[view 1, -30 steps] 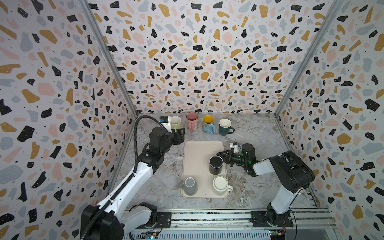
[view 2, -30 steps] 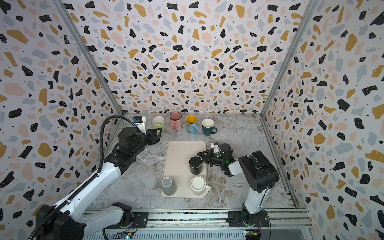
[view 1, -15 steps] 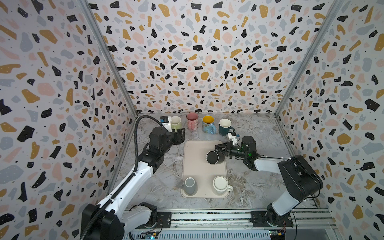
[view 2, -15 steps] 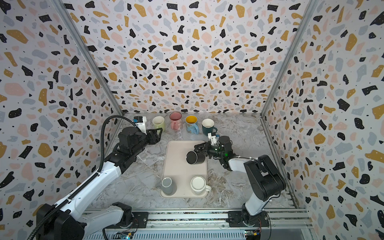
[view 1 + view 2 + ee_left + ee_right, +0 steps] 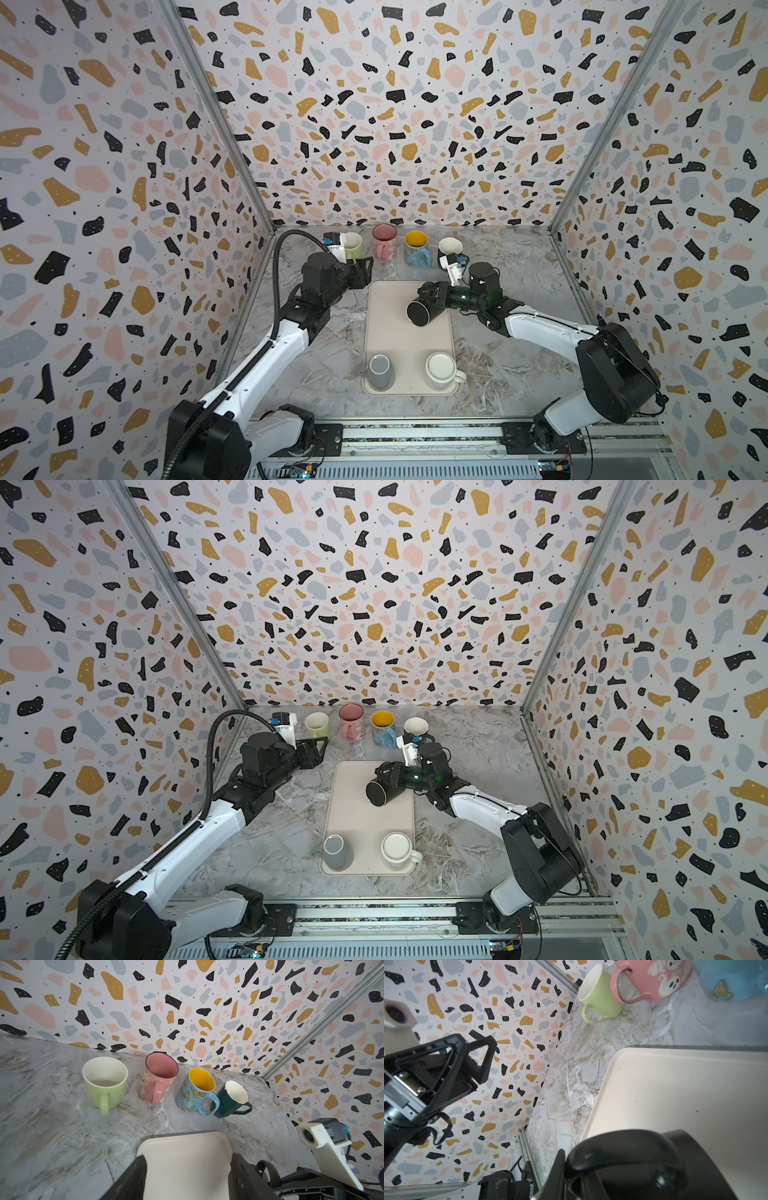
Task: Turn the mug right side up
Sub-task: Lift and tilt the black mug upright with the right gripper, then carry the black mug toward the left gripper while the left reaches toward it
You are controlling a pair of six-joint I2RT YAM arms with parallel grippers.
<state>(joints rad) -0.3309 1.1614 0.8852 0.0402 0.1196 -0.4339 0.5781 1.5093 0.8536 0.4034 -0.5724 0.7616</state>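
A black mug (image 5: 420,312) (image 5: 380,792) hangs tipped onto its side above the back half of the cream tray (image 5: 399,345) (image 5: 361,825), one round end facing front-left. My right gripper (image 5: 432,291) (image 5: 390,773) is shut on its handle. In the right wrist view the mug (image 5: 643,1167) fills the foreground, with one finger (image 5: 557,1169) pressed against the handle. My left gripper (image 5: 365,270) (image 5: 320,750) (image 5: 188,1159) stands open and empty by the tray's back-left corner (image 5: 158,1142).
A grey mug (image 5: 379,370) and a white mug (image 5: 440,368) stand at the tray's front. Along the back wall stand a green mug (image 5: 352,245), a pink mug (image 5: 384,241), a blue butterfly mug (image 5: 417,248) and a dark teal mug (image 5: 451,249).
The right gripper has lifted the black mug off the tray, carried it toward the back and tipped it onto its side. The left arm has stayed put.
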